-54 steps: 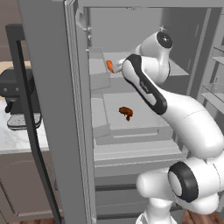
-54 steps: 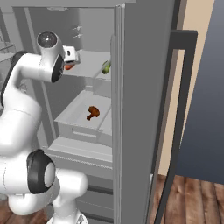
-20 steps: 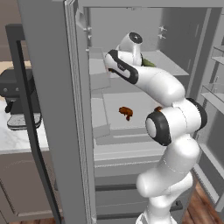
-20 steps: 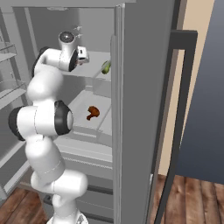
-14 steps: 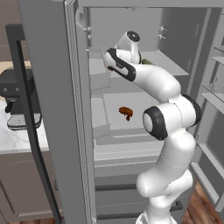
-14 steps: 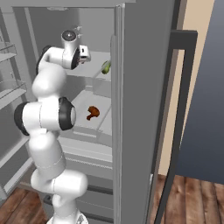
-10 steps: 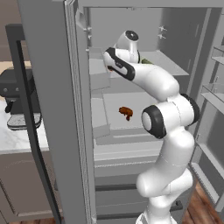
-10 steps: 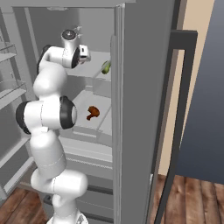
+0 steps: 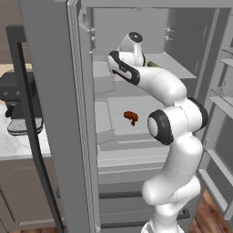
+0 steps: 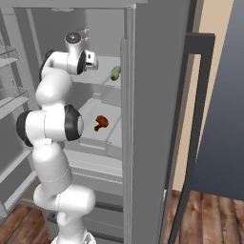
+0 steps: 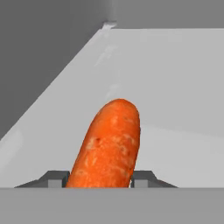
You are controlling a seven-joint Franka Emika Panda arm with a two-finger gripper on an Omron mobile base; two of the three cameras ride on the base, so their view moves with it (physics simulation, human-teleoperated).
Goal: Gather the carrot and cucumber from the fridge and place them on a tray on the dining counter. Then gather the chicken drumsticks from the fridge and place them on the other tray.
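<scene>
The orange carrot (image 11: 109,144) lies on the fridge's upper shelf (image 11: 175,87), and its near end sits between my gripper's (image 11: 99,179) two fingertips (image 11: 57,177), which press against both of its sides. In the base views the hand (image 9: 117,68) (image 10: 90,60) reaches onto that shelf at its left end. The green cucumber (image 9: 152,64) (image 10: 115,73) lies further right on the same shelf. One brown chicken drumstick (image 9: 131,116) (image 10: 100,122) rests on the shelf below. The trays and the dining counter are out of view.
The open left fridge door (image 9: 54,113) stands close beside the arm, the right door with its shelves (image 9: 223,91) on the other side. A counter with a dark appliance (image 9: 18,104) lies past the left door. Drawers (image 9: 123,159) sit under the drumstick shelf.
The hand has pushed a little further onto the upper shelf, and the fingers have come in from wide open until they meet the carrot's sides.
</scene>
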